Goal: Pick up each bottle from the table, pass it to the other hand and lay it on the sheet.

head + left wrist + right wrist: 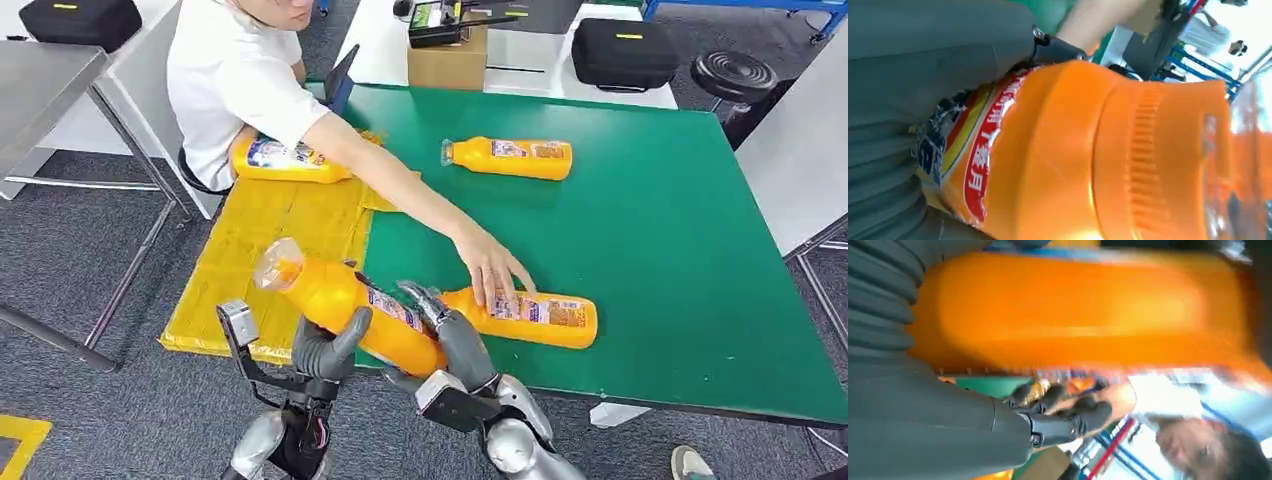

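Head view: both hands grip one orange bottle [340, 305] above the counter's [680, 260] near left edge, left hand [325, 350] around its middle, right hand [455, 340] at its base. A person's hand [492, 270] rests on a second bottle [535, 318]; a third bottle [510, 158] lies far; a fourth bottle [285, 160] lies on the yellow sheet [270, 240].

Left wrist view: the fingers [1058, 50] wrap the label.

Right wrist view: the fingers [1068, 415] curl around the bottle's body.

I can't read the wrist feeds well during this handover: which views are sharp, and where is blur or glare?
Head view: sharp, evenly lit. Left wrist view: held bottle very close, label soft, background window blown out. Right wrist view: bottle smeared with blur, bright glare behind the fingers.
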`<state>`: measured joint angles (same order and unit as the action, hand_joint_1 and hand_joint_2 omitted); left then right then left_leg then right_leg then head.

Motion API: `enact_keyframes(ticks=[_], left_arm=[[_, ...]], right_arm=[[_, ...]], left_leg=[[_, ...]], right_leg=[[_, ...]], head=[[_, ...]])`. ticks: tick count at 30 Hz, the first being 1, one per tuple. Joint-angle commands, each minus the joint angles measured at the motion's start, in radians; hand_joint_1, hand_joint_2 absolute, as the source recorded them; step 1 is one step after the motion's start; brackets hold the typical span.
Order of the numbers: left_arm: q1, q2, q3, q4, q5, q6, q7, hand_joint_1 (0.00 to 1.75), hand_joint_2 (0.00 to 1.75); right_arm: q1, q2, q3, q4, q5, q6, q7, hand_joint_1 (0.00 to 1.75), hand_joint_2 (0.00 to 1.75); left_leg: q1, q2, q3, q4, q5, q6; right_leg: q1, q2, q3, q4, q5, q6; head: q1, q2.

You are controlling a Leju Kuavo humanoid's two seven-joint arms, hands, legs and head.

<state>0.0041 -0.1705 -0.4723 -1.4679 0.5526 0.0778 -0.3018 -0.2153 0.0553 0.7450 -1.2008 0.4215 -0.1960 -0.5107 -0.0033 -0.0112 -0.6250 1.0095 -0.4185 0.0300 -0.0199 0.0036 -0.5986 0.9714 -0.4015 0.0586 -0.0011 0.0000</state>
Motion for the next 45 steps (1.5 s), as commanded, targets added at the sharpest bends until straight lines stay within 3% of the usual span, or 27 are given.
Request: enact_keyframes(ticks=[1, 7, 12, 14, 16, 18, 21, 23, 24, 27, 29, 35, 45], left_arm=[[-0.055, -0.006, 0.083, 0.066, 0.06, 0.084, 0.015, 1.75, 1.75], [-0.08, 0.008, 0.111, 0.066, 0.02, 0.121, -0.01, 1.75, 1.75], [-0.173, 0.083, 0.164, 0.128, -0.215, 0.227, -0.074, 1.75, 1.75], [-0.184, 0.116, 0.183, 0.121, -0.345, 0.263, -0.103, 1.75, 1.75], [-0.21, 0.169, 0.192, 0.121, -0.667, 0.38, -0.116, 1.75, 1.75], [-0.267, 0.21, 0.197, 0.146, -0.95, 0.407, -0.044, 1.75, 1.75], [-0.4, 0.229, 0.18, 0.273, -1.165, 0.287, 0.062, 1.75, 1.75], [-0.43, 0.211, 0.188, 0.324, -1.178, 0.284, 0.051, 1.75, 1.75], [-0.474, 0.249, 0.106, 0.395, -1.327, 0.244, 0.112, 1.75, 1.75], [-0.504, 0.231, 0.112, 0.453, -1.338, 0.246, 0.102, 1.75, 1.75], [-0.57, 0.247, 0.057, 0.575, -1.471, 0.236, 0.15, 1.75, 1.75], [-0.755, 0.235, 0.062, 0.974, -1.567, 0.124, 0.23, 1.75, 1.75], [-0.77, 0.246, 0.057, 1.096, -1.604, 0.057, 0.201, 1.75, 1.75]], right_arm=[[0.071, 0.011, 0.046, -0.156, 0.054, -0.255, -0.115, 0.0, 0.0], [0.079, -0.003, 0.039, -0.211, 0.049, -0.307, -0.122, 0.0, 0.0], [0.104, -0.026, -0.03, -0.335, 0.064, -0.423, -0.14, 0.0, 0.0], [0.116, -0.029, -0.061, -0.363, 0.049, -0.431, -0.146, 0.0, 0.0], [0.135, -0.017, -0.092, -0.398, 0.041, -0.447, -0.172, 0.0, 0.0], [0.14, -0.019, -0.089, -0.43, 0.052, -0.43, -0.178, 0.0, 0.0], [0.136, -0.019, -0.094, -0.454, 0.057, -0.397, -0.174, 0.0, 0.0], [0.134, -0.015, -0.099, -0.45, 0.057, -0.392, -0.173, 0.0, 0.0], [0.128, -0.016, -0.094, -0.447, 0.042, -0.365, -0.174, 0.0, 0.0], [0.125, -0.007, -0.105, -0.437, 0.042, -0.356, -0.179, 0.0, 0.0], [0.118, -0.008, -0.1, -0.431, 0.026, -0.312, -0.187, 0.0, 0.0], [0.126, 0.003, -0.076, -0.41, 0.024, -0.266, -0.187, 0.0, 0.0], [0.103, 0.0, -0.051, -0.368, -0.01, -0.285, -0.187, 0.0, 0.0]], left_leg=[[0.001, 0.002, 0.004, 0.0, -0.002, -0.002], [0.001, 0.001, 0.003, 0.0, -0.001, -0.002], [0.001, 0.0, 0.004, 0.0, -0.001, -0.002], [0.001, 0.001, 0.003, -0.001, 0.0, -0.001], [0.001, 0.0, 0.003, -0.001, 0.0, -0.002], [0.001, 0.001, 0.004, 0.0, -0.001, -0.002], [0.002, -0.002, 0.004, 0.0, -0.001, -0.002], [0.002, -0.004, 0.003, 0.0, 0.0, -0.002], [0.002, -0.004, 0.004, 0.0, 0.0, -0.002], [0.001, 0.0, 0.003, 0.0, 0.0, -0.002], [0.001, -0.001, 0.004, -0.001, 0.001, -0.002], [0.002, -0.002, 0.006, 0.0, 0.0, -0.003], [0.002, 0.004, 0.004, 0.0, 0.0, -0.002]], right_leg=[[0.001, 0.001, 0.004, 0.0, -0.002, -0.002], [0.001, 0.0, 0.002, -0.001, -0.001, -0.002], [0.001, -0.002, 0.003, 0.0, -0.001, -0.003], [0.001, -0.001, 0.002, -0.001, 0.0, -0.002], [0.001, -0.002, 0.002, 0.0, -0.001, -0.002], [0.001, -0.001, 0.003, 0.0, -0.001, -0.003], [0.002, -0.004, 0.004, 0.001, -0.002, -0.003], [0.002, -0.006, 0.004, 0.001, -0.002, -0.003], [0.002, -0.005, 0.004, 0.001, -0.002, -0.003], [0.001, -0.002, 0.003, 0.0, 0.0, -0.003], [0.001, -0.004, 0.004, 0.0, -0.001, -0.003], [0.002, -0.004, 0.006, 0.001, -0.002, -0.004], [0.001, 0.002, 0.003, 0.001, 0.0, -0.002]], head=[[0.0, 0.0], [0.0, 0.0], [0.0, 0.0], [0.0, 0.0], [0.0, 0.0], [0.0, 0.0], [0.0, 0.0], [0.0, 0.0], [0.0, 0.0], [0.0, 0.0], [0.0, 0.0], [0.0, 0.0], [0.0, 0.0]])
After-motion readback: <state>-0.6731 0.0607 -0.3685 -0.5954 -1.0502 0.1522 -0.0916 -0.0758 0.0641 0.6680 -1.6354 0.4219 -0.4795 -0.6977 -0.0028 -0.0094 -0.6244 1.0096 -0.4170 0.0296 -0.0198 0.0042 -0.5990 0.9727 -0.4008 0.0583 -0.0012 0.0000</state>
